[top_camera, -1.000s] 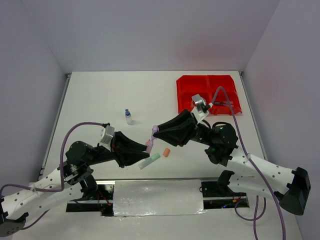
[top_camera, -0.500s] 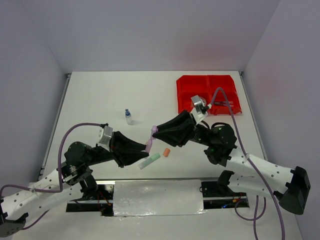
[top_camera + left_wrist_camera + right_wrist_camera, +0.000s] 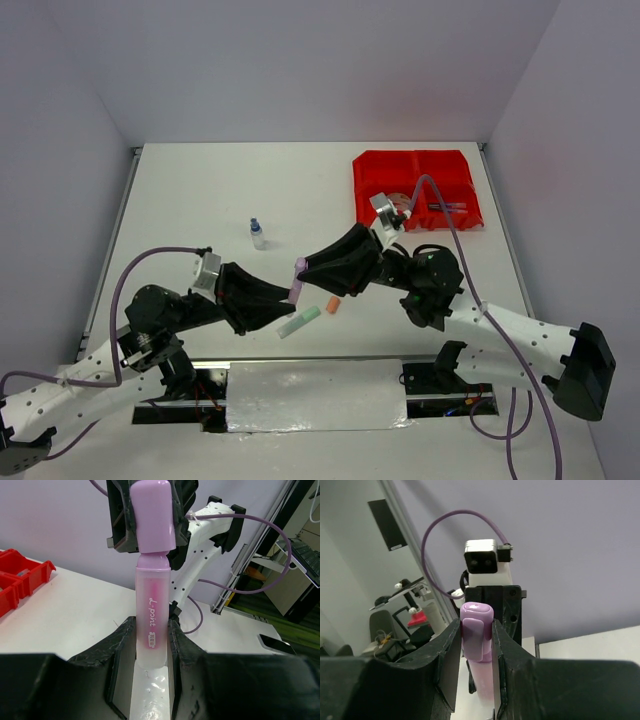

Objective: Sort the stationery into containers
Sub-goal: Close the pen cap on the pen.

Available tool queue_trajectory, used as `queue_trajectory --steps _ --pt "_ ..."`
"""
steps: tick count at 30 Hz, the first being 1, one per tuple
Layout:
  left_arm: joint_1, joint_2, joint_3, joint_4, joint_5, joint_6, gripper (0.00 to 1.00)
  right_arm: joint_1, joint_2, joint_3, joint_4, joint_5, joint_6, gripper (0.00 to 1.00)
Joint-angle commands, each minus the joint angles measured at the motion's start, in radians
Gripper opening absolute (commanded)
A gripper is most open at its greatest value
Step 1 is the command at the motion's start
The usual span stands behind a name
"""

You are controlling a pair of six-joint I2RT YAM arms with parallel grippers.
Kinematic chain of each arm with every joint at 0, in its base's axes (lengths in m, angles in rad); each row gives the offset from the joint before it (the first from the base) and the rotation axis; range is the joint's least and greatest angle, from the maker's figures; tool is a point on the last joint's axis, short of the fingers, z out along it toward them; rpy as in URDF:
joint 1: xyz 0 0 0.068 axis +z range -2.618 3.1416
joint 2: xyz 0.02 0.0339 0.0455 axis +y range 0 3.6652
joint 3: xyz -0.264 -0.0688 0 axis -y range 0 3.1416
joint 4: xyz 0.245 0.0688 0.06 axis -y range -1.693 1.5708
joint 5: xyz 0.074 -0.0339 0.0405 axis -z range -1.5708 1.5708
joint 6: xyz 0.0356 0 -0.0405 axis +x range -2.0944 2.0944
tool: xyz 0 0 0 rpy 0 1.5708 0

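Note:
Both grippers hold one pink highlighter (image 3: 298,281) in the air over the table's front middle. My left gripper (image 3: 292,296) is shut on its clear pink barrel (image 3: 151,625). My right gripper (image 3: 301,266) is shut on its purple cap (image 3: 477,630), which also shows in the left wrist view (image 3: 152,515). A green highlighter (image 3: 299,321) and a small orange piece (image 3: 333,305) lie on the table just below. A blue-capped clear bottle (image 3: 257,233) stands at the centre left. The red bins (image 3: 415,187) sit at the far right, with a tape roll (image 3: 398,200) and dark pens (image 3: 445,207) inside.
A reflective plate (image 3: 315,393) lies between the arm bases at the near edge. The purple cables of both arms loop above the table.
Both grippers have shifted slightly left together with the pink highlighter held between them. The right arm has leaned further left.

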Motion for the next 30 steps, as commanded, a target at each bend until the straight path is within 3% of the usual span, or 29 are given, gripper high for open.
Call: queue_trajectory --steps 1,7,19,27,30 --pt "-0.004 -0.019 -0.005 0.082 -0.013 -0.001 0.0 0.012 0.017 -0.006 0.134 -0.063 0.002 0.0" --pt "-0.004 -0.021 -0.016 0.13 -0.004 -0.027 0.0 0.015 0.069 -0.002 0.217 -0.124 0.021 0.0" --pt "-0.004 -0.052 -0.011 0.108 -0.018 -0.01 0.0 0.024 0.097 0.015 0.188 -0.144 -0.021 0.0" --pt "-0.004 -0.053 0.021 0.048 -0.021 0.033 0.0 0.05 0.127 0.015 0.19 -0.201 -0.062 0.18" --pt "-0.004 -0.047 0.04 0.016 -0.022 0.056 0.0 0.058 0.115 0.023 0.162 -0.189 -0.097 0.19"
